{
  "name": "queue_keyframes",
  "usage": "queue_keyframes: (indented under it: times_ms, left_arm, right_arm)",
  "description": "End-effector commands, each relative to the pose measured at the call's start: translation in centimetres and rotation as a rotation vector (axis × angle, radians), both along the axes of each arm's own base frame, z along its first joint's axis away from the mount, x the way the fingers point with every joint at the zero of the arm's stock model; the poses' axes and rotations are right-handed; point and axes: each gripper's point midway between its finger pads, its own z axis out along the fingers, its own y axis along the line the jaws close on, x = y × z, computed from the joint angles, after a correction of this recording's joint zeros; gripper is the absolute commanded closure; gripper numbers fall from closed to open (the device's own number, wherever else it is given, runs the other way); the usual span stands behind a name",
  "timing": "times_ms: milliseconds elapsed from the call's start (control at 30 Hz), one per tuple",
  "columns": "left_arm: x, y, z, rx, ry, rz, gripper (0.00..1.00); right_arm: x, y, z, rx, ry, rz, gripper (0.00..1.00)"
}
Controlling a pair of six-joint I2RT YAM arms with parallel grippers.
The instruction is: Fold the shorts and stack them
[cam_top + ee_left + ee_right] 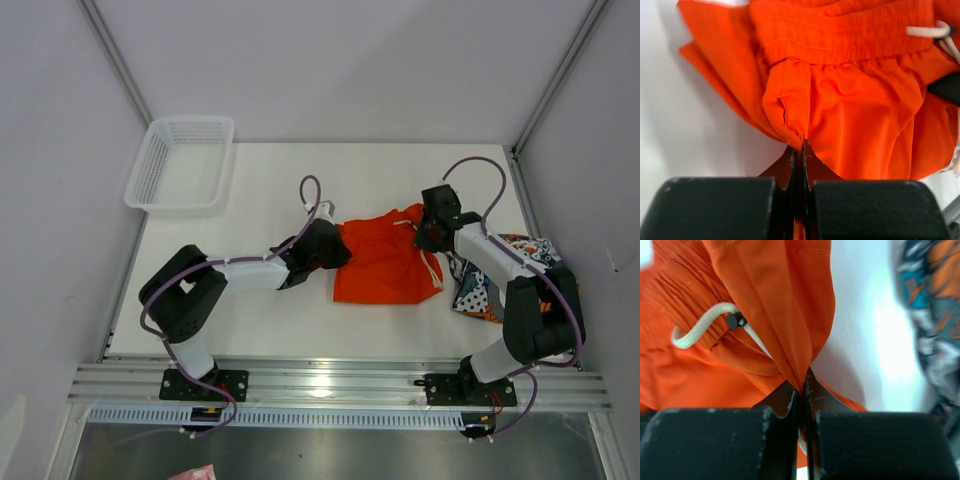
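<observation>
Orange shorts held up over centre of table, spread left-right between arms. Left gripper clamped on cloth fold at left edge; right gripper clamped on right-edge fold near drawstring. Printed shorts bunched beside right arm.

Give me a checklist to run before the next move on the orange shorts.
1. Left fingers shut on orange shorts: ok, a fold of cloth is pinched.
2. Right fingers shut on the same pair, beside the drawstring: ok.
3. Layers caught in each pinch: cannot tell.
4. Orange pair lying flat: not ok, bunched at the waistband.
5. Printed shorts out of the way: cannot tell, heaped under the right arm, close by.
6. Basket clear of both arms: ok, far-left corner.
</observation>
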Motion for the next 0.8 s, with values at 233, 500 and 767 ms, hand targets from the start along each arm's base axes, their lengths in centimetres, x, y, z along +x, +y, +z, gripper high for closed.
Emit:
queue_keyframes:
  times_ms: [233, 500, 767]
  left_arm:
    - [0.5, -9.7, 6.4, -0.096, -0.115, -0.056, 1.00]
    - [-0.7, -16.7, 10.8, -0.148, -0.228, -0.163, 1.00]
    - [-2.4, -22.9, 12.5, -0.269, -0.231, -0.271, 1.00]
  right_arm:
    - [1.4, -8.1, 8.9, -0.087, -0.143, -0.215, 1.00]
    - [-1.5, -14.6, 11.9, -0.119, -0.189, -0.392, 1.00]
    - [-4.5, -20.6, 14.5, -0.185, -0.207, -0.550, 1.00]
